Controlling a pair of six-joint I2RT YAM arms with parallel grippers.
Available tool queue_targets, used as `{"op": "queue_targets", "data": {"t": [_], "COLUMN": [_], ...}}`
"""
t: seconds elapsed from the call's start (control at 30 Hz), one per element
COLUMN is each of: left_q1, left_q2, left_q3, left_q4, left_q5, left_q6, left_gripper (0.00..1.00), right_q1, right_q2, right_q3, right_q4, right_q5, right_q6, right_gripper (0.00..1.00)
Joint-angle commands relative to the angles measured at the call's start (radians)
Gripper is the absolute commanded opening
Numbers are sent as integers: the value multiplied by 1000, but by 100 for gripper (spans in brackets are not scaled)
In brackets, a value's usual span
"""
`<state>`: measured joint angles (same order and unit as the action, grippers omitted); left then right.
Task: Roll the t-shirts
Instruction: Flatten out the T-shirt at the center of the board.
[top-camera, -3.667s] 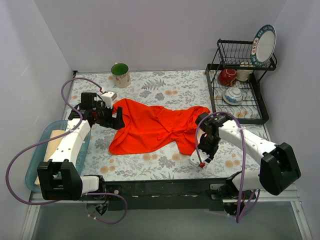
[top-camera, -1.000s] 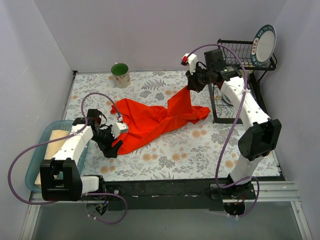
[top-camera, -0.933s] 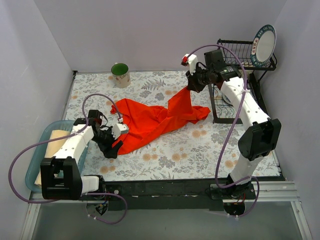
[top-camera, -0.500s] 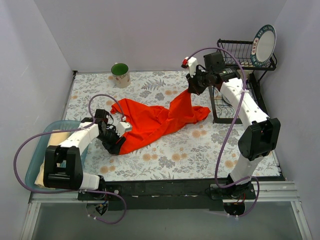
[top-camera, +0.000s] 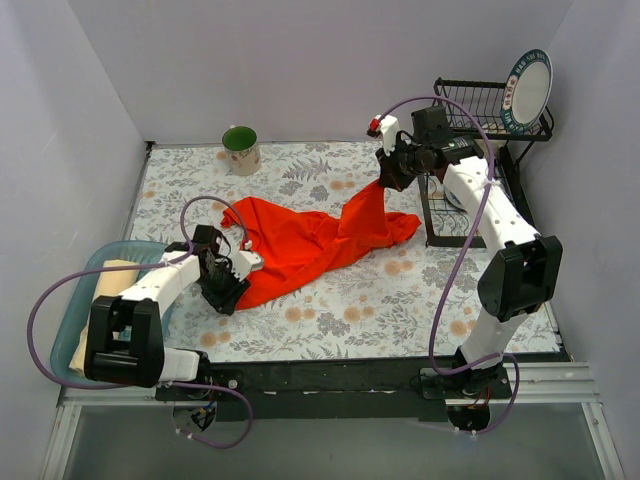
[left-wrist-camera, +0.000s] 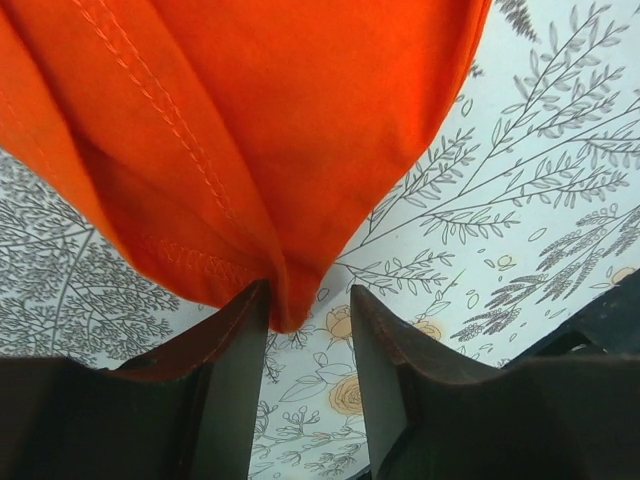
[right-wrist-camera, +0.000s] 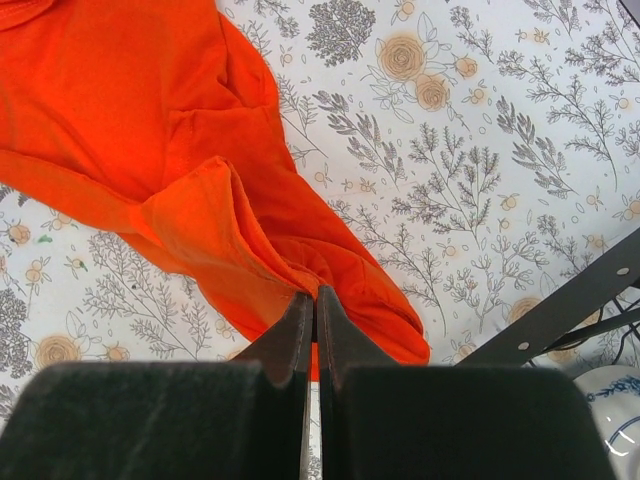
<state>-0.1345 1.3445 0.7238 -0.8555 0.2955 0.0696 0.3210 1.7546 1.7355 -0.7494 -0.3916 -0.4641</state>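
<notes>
Your orange-red t-shirt (top-camera: 305, 243) lies crumpled mid-table on the floral tablecloth (top-camera: 400, 300), its far right end drawn up off the surface. Your right gripper (top-camera: 384, 182) holds that raised end: the wrist view shows the fingers pressed together on a fold of fabric (right-wrist-camera: 240, 250). At the shirt's near left corner, your left gripper (top-camera: 230, 292) sits low, fingers partly apart with the corner's tip (left-wrist-camera: 290, 305) hanging between them, brushing one finger, not clamped. The cream t-shirt (top-camera: 108, 272) rests in the blue tub (top-camera: 58, 345) at the left edge. A green mug (top-camera: 240, 150) stands at the back, and a dish rack (top-camera: 500, 215) holding a plate (top-camera: 527, 90) fills the right corner.
</notes>
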Motion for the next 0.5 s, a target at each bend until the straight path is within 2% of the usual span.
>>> {"op": "queue_targets", "data": {"t": [0.0, 0.07, 0.1, 0.17, 0.2, 0.3, 0.47], "left_q1": [-4, -2, -2, -2, -2, -2, 18], "left_q2": [-38, -44, -42, -39, -39, -57, -103], "left_q3": [-35, -43, -41, -23, 15, 115, 468], "left_q4": [22, 38, 41, 41, 35, 9, 68], "left_q5": [-44, -45, -48, -58, -56, -42, -30], "left_q6": [-25, -36, -48, -59, -63, -129, -311], "left_gripper": [34, 29, 18, 3, 0, 0, 0], "right_q1": [-3, -3, -3, -3, -3, -7, -105], "right_q2": [-52, -53, -56, -61, -73, -101, -119], "right_q3": [2, 6, 6, 10, 13, 48, 233], "right_q4": [41, 41, 41, 41, 41, 67, 169], "right_q5": [-29, -27, -29, -26, -21, 51, 167], "right_q6": [19, 19, 19, 19, 16, 25, 162], "right_gripper": [1, 1, 1, 1, 1, 1, 1]}}
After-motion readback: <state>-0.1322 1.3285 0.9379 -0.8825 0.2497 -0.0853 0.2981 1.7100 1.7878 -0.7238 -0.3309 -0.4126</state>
